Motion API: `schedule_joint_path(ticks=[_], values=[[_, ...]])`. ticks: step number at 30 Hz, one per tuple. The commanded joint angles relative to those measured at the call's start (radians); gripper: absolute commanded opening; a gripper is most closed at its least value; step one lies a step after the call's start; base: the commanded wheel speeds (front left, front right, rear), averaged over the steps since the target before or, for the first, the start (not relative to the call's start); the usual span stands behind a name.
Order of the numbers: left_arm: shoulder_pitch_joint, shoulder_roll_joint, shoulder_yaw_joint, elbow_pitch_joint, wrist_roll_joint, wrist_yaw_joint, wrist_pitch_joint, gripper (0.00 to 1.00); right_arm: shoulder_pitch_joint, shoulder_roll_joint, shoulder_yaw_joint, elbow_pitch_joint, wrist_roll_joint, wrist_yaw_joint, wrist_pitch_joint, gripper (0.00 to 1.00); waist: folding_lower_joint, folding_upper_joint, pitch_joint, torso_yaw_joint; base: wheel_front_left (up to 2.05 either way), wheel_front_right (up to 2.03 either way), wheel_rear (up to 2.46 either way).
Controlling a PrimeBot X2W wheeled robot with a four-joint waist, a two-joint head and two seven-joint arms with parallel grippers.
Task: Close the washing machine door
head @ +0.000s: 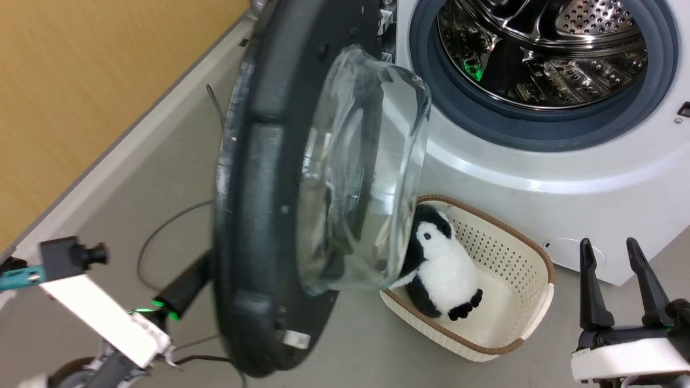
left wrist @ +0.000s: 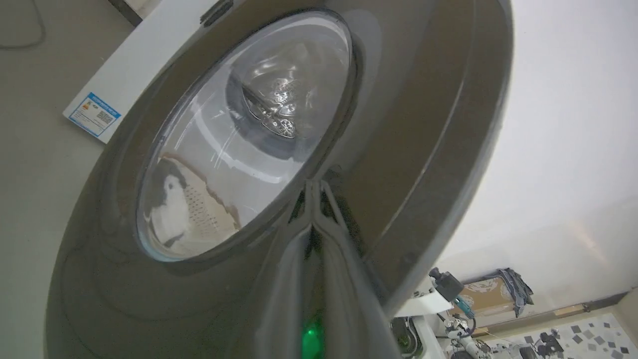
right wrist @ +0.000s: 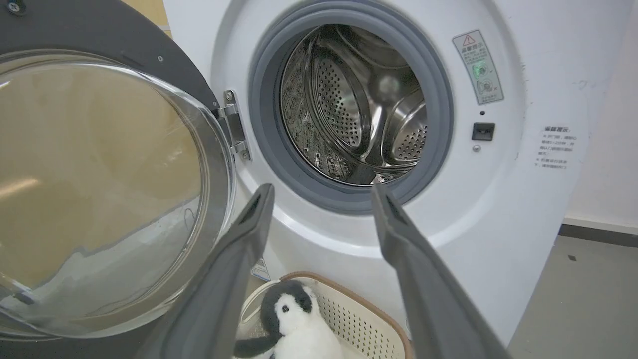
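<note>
While my left claw, tips together, leans on the black rim of the door and my right claw hangs apart at five o'clock, the door stands half open at nine o'clock of the drum, so the shutting swing is left to do.

A cream perforated plastic basket with a brown rim sits on the grey floor at five o'clock in the head view. A black-and-white plush penguin sits upright at the basket's nine o'clock end. A thin grey cable loops at eight o'clock, and a yellow wood-grain wall stands at ten.
</note>
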Motion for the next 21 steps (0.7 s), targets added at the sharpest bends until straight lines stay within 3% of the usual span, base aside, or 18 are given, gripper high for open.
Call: schedule_joint_path(ticks=[1, 6, 7, 8, 21], values=[[0.015, -0.01, -0.036, -0.036, -0.029, -0.012, 0.003, 0.0, -0.023, 0.004, -0.002, -0.006, 0.005, 0.001, -0.011, 1.0, 0.0, 0.0, 0.004, -0.008, 0.0, 0.0, 0.0], [0.04, -0.022, -0.179, -0.112, -0.067, -0.017, -0.04, 0.0, -0.031, 0.004, -0.005, -0.009, 0.007, 0.001, -0.022, 1.0, 0.0, 0.0, 0.014, -0.039, 0.0, 0.0, 0.0], [0.035, -0.027, -0.274, -0.129, -0.098, -0.021, -0.075, 0.0, -0.037, 0.004, -0.009, -0.01, 0.006, 0.001, -0.028, 1.0, 0.0, 0.0, 0.024, -0.063, 0.0, 0.0, 0.0], [0.03, -0.028, -0.302, -0.126, -0.105, -0.022, -0.093, 0.0, -0.04, 0.004, -0.007, -0.01, 0.006, 0.001, -0.03, 1.0, 0.0, 0.0, 0.026, -0.075, 0.0, 0.0, 0.0], [-0.081, -0.025, -0.62, 0.089, -0.083, -0.022, -0.399, 0.0, -0.058, 0.004, 0.004, -0.005, 0.021, 0.001, -0.03, 1.0, 0.0, 0.0, 0.038, -0.263, 0.0, 0.0, 0.0]])
